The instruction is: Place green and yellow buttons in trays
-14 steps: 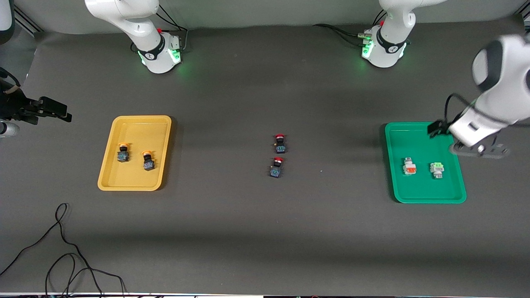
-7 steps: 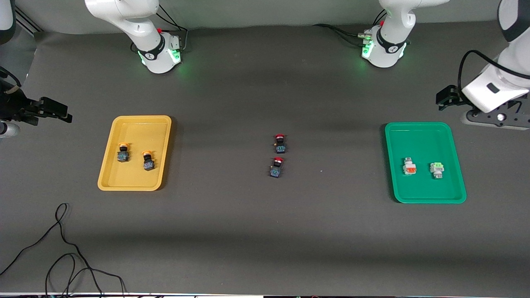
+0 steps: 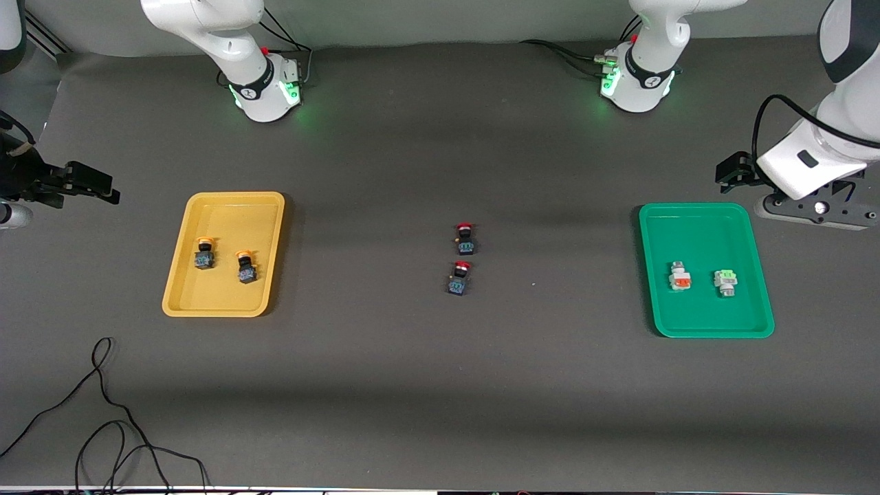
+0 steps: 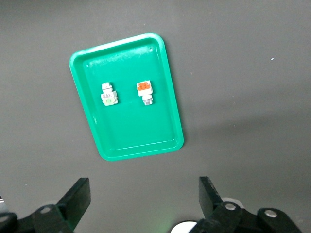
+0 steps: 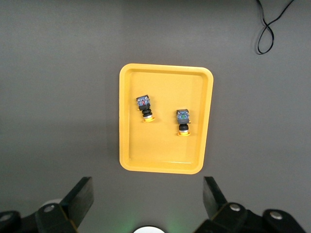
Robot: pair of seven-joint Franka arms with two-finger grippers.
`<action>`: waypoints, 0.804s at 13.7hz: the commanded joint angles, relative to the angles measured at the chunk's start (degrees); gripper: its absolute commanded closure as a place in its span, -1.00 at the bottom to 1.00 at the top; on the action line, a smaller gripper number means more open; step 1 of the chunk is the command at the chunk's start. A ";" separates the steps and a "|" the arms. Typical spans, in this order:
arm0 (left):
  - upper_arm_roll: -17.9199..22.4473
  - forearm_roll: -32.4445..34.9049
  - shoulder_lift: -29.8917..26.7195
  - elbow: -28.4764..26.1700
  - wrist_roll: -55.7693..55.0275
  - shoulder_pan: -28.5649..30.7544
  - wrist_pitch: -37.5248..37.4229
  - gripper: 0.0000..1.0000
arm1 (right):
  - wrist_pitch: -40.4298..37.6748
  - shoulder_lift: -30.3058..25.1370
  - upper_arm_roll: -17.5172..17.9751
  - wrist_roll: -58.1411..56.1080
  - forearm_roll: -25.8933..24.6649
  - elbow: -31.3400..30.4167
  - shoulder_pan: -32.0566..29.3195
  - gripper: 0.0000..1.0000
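Left gripper [image 4: 141,206] hangs wide open, empty; I see green button [image 3: 725,280] in green tray [image 3: 694,227] at its seven o'clock

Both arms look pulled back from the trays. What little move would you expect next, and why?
Probably none beyond parking: both yellow buttons lie in the yellow tray, the green button in the green tray. The left gripper and right gripper hang open, holding nothing, above the trays.

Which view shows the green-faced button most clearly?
The left wrist view: the green-faced button shows largest, lying in the green tray. The front view shows it smaller; the right wrist view misses it.
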 commanded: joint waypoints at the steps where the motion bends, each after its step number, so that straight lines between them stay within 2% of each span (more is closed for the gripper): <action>1: 1.76 0.07 1.48 4.18 -0.11 -3.80 -0.89 -0.98 | -0.07 0.48 0.23 1.25 -0.86 1.06 -0.17 -1.00; 3: 7.63 -0.01 4.02 7.87 0.50 -8.53 -1.58 -0.99 | -0.07 0.48 0.23 1.33 -0.86 1.05 -0.17 -1.00; 11: 8.09 -0.63 5.00 8.42 0.68 -8.29 -1.67 -0.99 | -0.07 0.39 0.14 1.25 -0.86 1.05 -0.17 -1.00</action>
